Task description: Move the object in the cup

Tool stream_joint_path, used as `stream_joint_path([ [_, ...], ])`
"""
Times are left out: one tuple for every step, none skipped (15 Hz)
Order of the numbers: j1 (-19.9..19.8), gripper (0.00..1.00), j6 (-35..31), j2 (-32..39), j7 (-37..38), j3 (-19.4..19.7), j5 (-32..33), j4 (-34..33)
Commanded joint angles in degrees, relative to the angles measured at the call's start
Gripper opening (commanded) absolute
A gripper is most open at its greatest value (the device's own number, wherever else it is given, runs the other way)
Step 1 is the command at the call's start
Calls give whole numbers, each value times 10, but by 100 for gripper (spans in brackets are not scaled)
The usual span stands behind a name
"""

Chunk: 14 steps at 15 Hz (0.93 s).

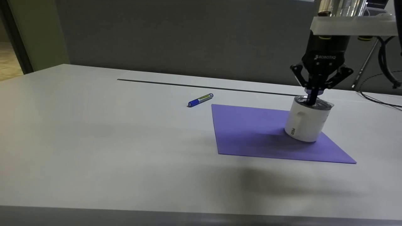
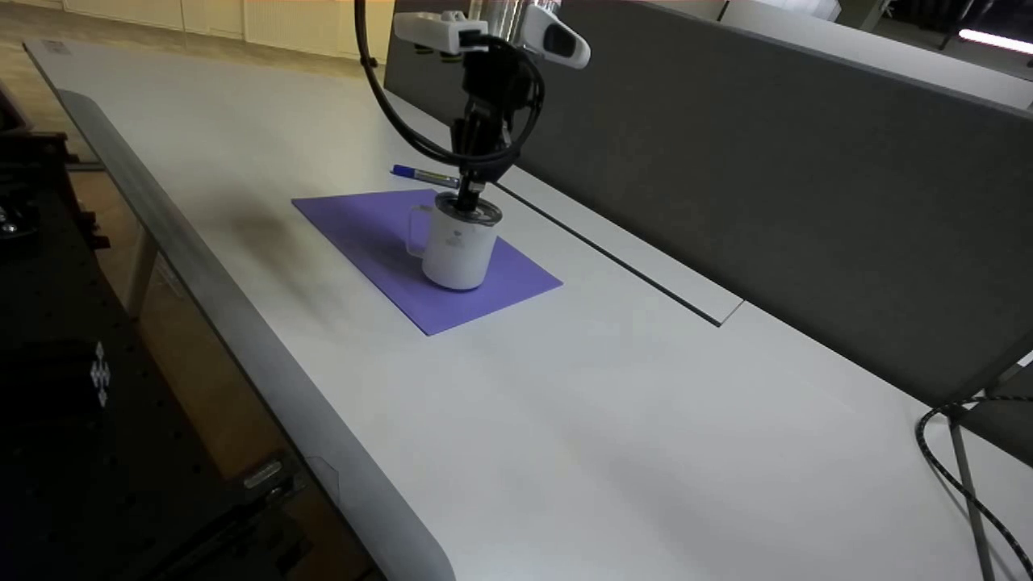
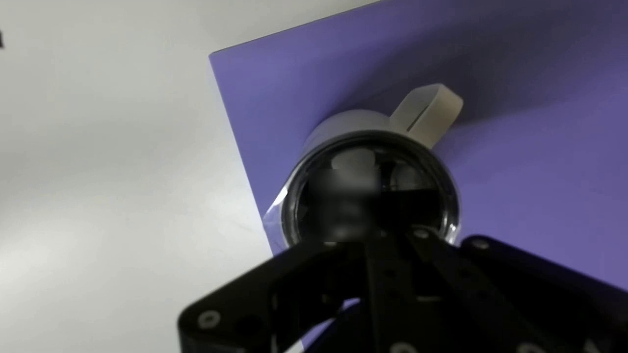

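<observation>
Gripper (image 1: 312, 99) reaches down to the top of the cup (image 1: 309, 124), fingers drawn together; whether they pinch something, I cannot tell. The cup stands on the purple mat (image 1: 243, 128), near its right edge. I judge that reaching is done and withdrawing remains. Leftward, the white table (image 1: 103, 135) gives wide room; the dark partition (image 1: 176, 40) closes the far side.

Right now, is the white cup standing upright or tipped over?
Upright: in both exterior views the cup stands on the purple sheet, its rim uppermost.
</observation>
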State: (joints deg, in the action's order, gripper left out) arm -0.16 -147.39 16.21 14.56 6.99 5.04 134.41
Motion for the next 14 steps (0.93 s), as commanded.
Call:
stream_joint_path([
  [-3, 0, 7, 5, -3, -6, -17, -4],
  [-2, 0, 6, 4, -1, -4, -14, -2],
  [0, 0, 3, 1, 3, -1, -7, 0],
  [4, 0, 2, -2, 14, 4, 5, 1],
  [6, 0, 7, -7, 12, 6, 13, 2],
  [8, 0, 5, -11, 14, 9, 21, 4],
  [9, 0, 7, -19, 15, 11, 31, 6],
  [9, 0, 15, -31, 12, 10, 35, 8],
  [9, 0, 22, -41, 9, 9, 39, 9],
  [7, 0, 33, -55, 3, 8, 40, 10],
  [2, 0, 49, -72, -10, 3, 36, 10],
  [-3, 0, 61, -87, -23, 0, 31, 10],
  [-3, 6, 74, -100, -25, 2, 43, 8],
  [-7, 28, 79, -111, -32, 1, 46, 7],
])
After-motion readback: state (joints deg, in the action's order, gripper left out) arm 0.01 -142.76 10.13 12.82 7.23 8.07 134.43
